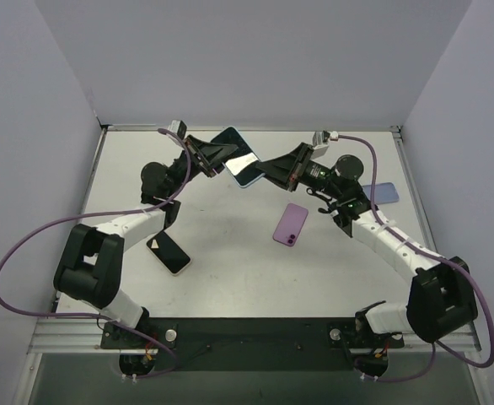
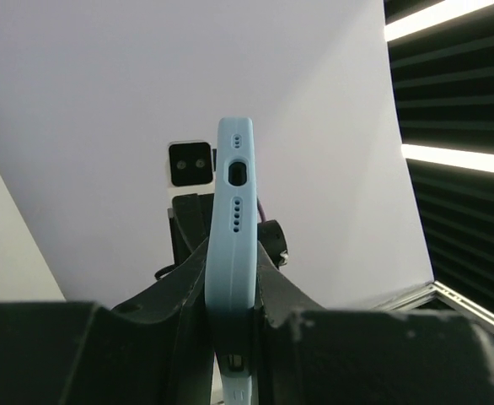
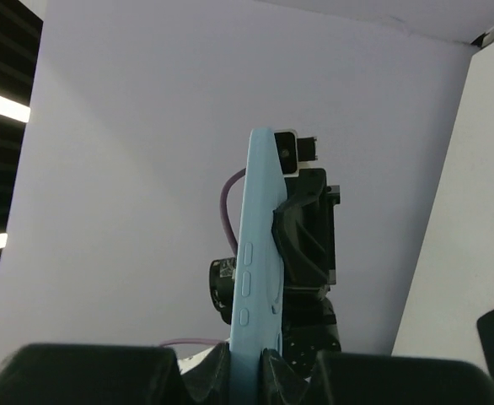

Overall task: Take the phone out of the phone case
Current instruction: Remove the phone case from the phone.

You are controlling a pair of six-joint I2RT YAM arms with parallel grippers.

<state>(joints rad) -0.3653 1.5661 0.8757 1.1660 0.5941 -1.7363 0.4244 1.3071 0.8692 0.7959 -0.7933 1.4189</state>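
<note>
Top external: phone case (image 1: pixel 240 160) pinched between left tool (image 1: pixel 220 159) and right tool (image 1: pixel 265 172).

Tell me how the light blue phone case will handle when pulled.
The blue case looks like soft matte rubber, so it will probably flex and peel at the edges rather than snap. That surface likely grips well; the left gripper and right gripper both pinch its thin edges. With the phone inside it is probably stiff overall.
</note>
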